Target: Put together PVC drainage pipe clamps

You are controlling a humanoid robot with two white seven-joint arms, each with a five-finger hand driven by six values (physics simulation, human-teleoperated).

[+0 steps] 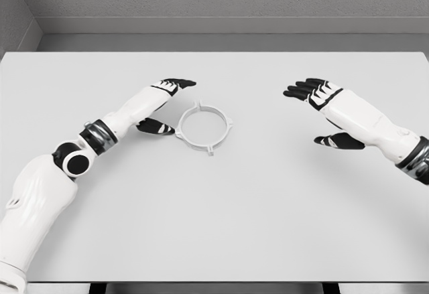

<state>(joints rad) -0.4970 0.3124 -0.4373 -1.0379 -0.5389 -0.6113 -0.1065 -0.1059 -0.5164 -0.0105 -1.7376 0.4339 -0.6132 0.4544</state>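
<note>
**On table: one clamp ring, two hands, nothing held**

On the white table [268, 227] I count one clamp ring [205, 126], lying flat, left of center. It's a white hoop with small tabs around its rim. My left hand [163, 104] sits just beside it on its left, fingers spread, thumb close to the rim; can't tell if it touches. My right hand [326, 110] is well apart on the right, fingers spread, gripping nothing.

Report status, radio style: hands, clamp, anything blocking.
Left hand open beside clamp ring, holding nothing. Right hand open, well clear. Ring flat on table. No obstructions.
</note>
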